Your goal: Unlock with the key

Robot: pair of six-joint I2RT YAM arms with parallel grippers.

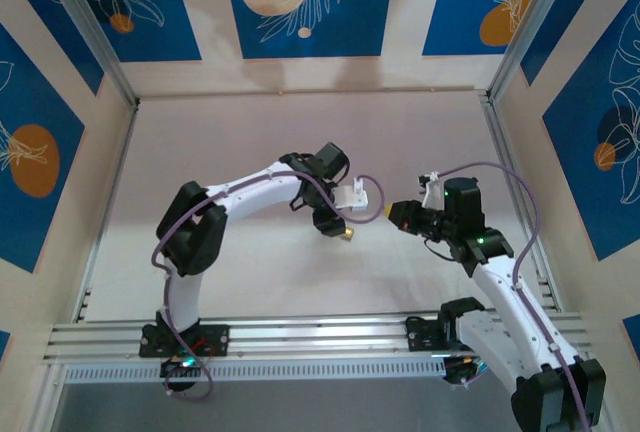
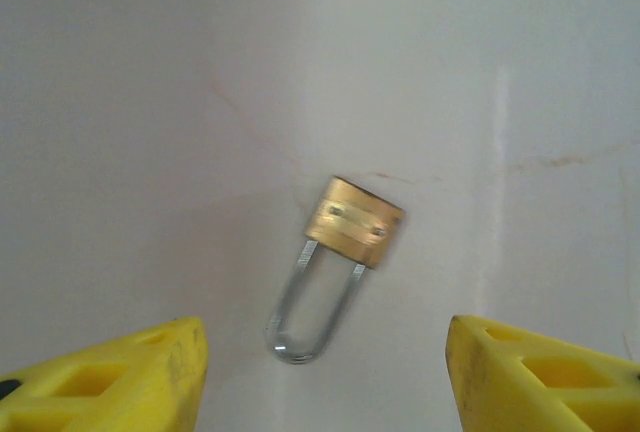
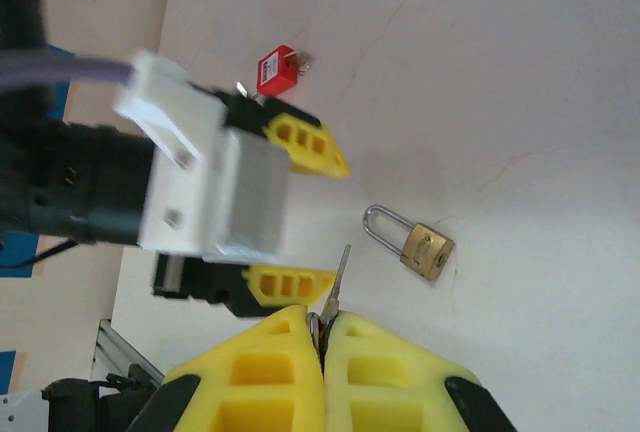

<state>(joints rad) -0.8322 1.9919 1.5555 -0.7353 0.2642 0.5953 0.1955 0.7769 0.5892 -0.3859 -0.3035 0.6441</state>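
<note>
A brass padlock [image 2: 353,222] with a silver shackle lies flat on the white table, shackle toward the camera. My left gripper [image 2: 325,352] hangs open just above it, one yellow finger [image 2: 120,382] on either side and nothing between them. From above, that gripper [image 1: 345,222] sits over the padlock [image 1: 347,235]. My right gripper [image 3: 322,327] is shut on the key [image 3: 338,277], whose thin metal blade sticks out from between the pads and points toward the brass padlock [image 3: 425,250]. The right gripper [image 1: 395,214] stands a short way to the right of the left one.
A red padlock [image 3: 277,69] lies on the table beyond the left gripper's fingers [image 3: 305,144]. Aluminium rails [image 1: 300,337] run along the near edge, and blue patterned walls close in the back and both sides.
</note>
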